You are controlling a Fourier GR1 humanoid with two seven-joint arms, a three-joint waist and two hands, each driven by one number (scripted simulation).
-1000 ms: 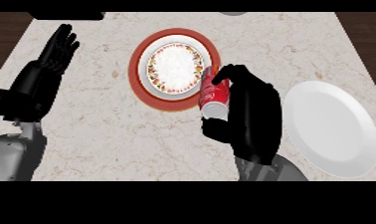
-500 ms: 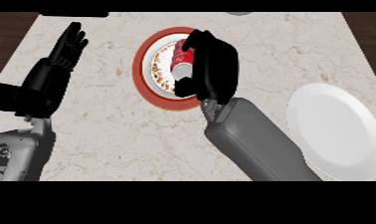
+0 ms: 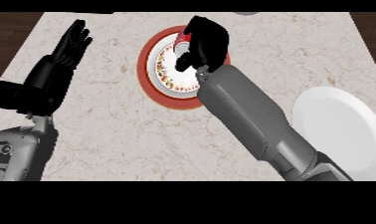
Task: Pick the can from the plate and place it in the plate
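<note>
A red-rimmed plate (image 3: 145, 68) with a patterned white centre lies at the middle of the counter. My right hand (image 3: 206, 44) hovers over its far right part, fingers curled round the red can (image 3: 185, 39). Only a sliver of the can shows at the hand's left edge. My right forearm (image 3: 242, 111) crosses the plate's near right rim. A plain white plate (image 3: 339, 128) lies at the right edge, beside that forearm. My left hand (image 3: 67, 55) rests open at the left with fingers pointing up, apart from both plates.
The marbled counter (image 3: 117, 128) ends in dark wood at the far left and far right corners. A small grey object (image 3: 246, 14) peeks in at the far edge, behind the red-rimmed plate.
My right hand has carried the can from the red-rimmed plate's near right edge up and left, over its far side. The left hand has barely shifted.
</note>
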